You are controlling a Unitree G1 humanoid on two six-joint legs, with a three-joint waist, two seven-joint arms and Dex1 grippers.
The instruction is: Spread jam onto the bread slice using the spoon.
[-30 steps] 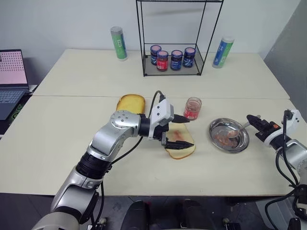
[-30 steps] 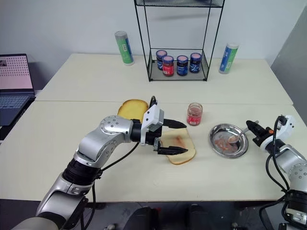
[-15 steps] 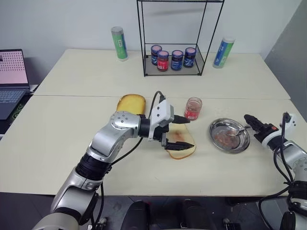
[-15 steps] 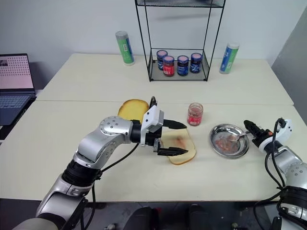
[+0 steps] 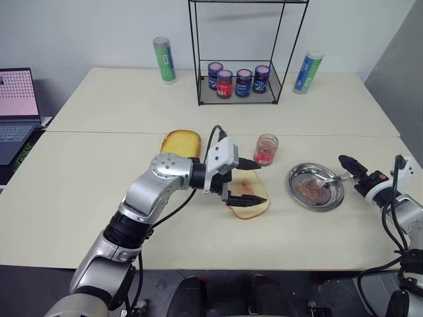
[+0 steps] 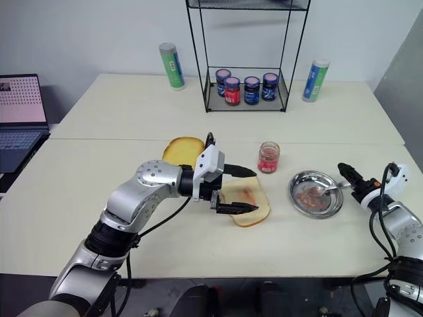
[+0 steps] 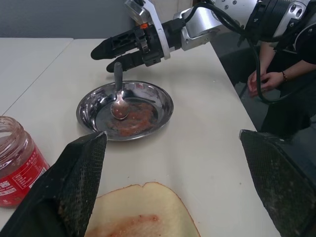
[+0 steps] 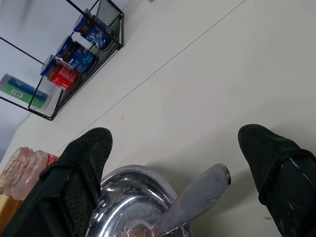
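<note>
Two cream tables [image 5: 119, 105] stand pushed together under even light — a thin seam runs between them. A plain pale wall [image 5: 86, 26] rises behind; a grey panel [image 5: 403, 59] closes the right side.

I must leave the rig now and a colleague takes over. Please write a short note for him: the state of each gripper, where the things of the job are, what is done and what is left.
Left gripper: open, holding nothing, fingers well above the bread slice.
Right gripper: open, fingers apart on either side of the spoon handle, not gripping it.
Spoon: bowl in the steel dish, handle leaning on the rim toward the right gripper. The dish has jam smears.
Jam jar: upright, lid off, behind the bread slice.
Done: a red streak of jam is on the slice.
Left: most of the slice's face looks bare; probably more spreading.
</note>
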